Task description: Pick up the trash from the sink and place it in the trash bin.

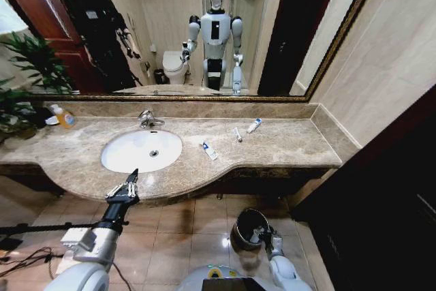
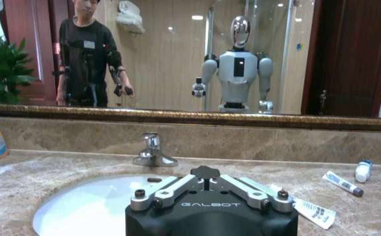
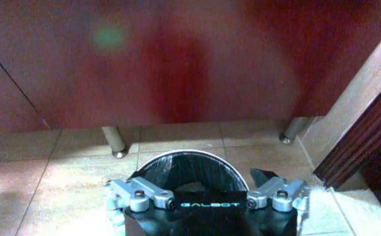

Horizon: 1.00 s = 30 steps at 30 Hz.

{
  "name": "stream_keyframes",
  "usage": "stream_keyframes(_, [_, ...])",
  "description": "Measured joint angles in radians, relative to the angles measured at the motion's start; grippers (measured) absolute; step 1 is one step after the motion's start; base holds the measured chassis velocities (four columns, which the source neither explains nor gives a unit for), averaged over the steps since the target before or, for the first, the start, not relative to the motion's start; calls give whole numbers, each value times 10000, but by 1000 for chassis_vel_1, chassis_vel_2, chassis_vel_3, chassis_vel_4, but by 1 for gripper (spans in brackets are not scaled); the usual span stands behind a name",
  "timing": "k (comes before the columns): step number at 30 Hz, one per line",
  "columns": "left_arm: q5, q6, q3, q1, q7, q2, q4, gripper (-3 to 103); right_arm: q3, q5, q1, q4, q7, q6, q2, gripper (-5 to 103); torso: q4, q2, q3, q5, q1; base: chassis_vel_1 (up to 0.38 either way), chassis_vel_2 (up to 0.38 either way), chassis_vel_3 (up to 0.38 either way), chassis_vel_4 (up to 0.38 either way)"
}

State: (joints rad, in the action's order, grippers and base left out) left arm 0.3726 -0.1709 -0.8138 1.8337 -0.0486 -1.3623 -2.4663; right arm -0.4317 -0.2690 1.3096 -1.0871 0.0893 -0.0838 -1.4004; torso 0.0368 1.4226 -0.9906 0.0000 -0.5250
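The white oval sink [image 1: 129, 158] sits in the marble counter, its chrome tap [image 1: 148, 119] behind it. Three pieces of trash lie on the counter right of the basin: a white sachet [image 1: 209, 150], a thin tube [image 1: 237, 134] and a blue-capped white tube [image 1: 254, 125]. My left gripper [image 1: 134, 174] hovers shut at the counter's front edge, just before the basin, holding nothing. Down on the floor, my right gripper [image 1: 262, 234] hangs open over the dark round trash bin [image 1: 245, 226]. The right wrist view looks down into the bin's black liner [image 3: 190, 169].
A yellow-orange soap bottle [image 1: 63, 116] stands at the counter's back left beside a green plant [image 1: 27, 66]. A big mirror [image 1: 204, 25] runs along the back. Dark wood panelling [image 1: 388, 195] closes the right side. Cables [image 1: 27, 257] lie on the tiled floor at left.
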Motion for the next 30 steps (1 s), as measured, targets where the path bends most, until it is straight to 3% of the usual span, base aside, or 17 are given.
stream_keyframes(2, [0,0,0,0,0,0,0,0,1,-4,24,-65,23,17,-7,100,0,0,0,0,0,0,0,0,0])
stream_keyframes(19, [0,0,0,0,0,0,0,0,-23,-30,311,-716,214,99,113,100,0,0,0,0,0,0,0,0,0])
stream_keyframes(30, [0,0,0,0,0,0,0,0,-254,-463,1867,-3908,1062,135,617,100,0,0,1,1,0,0,0,0,0])
